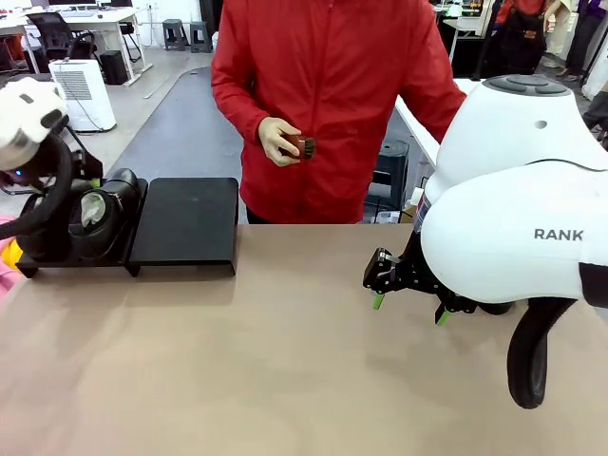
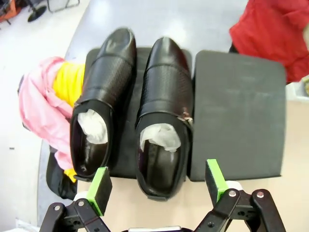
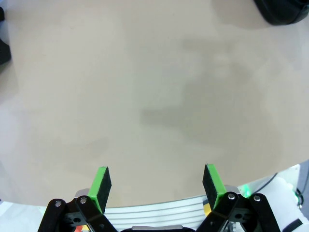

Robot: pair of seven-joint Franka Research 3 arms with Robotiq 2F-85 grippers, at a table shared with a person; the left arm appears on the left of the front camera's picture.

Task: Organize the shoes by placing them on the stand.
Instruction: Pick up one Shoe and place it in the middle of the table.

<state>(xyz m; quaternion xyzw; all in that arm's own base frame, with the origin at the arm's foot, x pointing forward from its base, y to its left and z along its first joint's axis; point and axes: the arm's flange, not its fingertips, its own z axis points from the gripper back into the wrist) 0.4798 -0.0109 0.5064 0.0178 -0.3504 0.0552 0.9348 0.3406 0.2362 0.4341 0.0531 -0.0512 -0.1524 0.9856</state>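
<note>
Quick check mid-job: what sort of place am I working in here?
Likely an open lab or office floor: desks and an office chair stand behind the person, with a white floor appliance and stools nearby.

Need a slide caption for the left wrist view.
Open left gripper hovers over two black shoes set side by side on the stand.

One word reads — "RANK" — on the right arm point(image 1: 532, 228).
</note>
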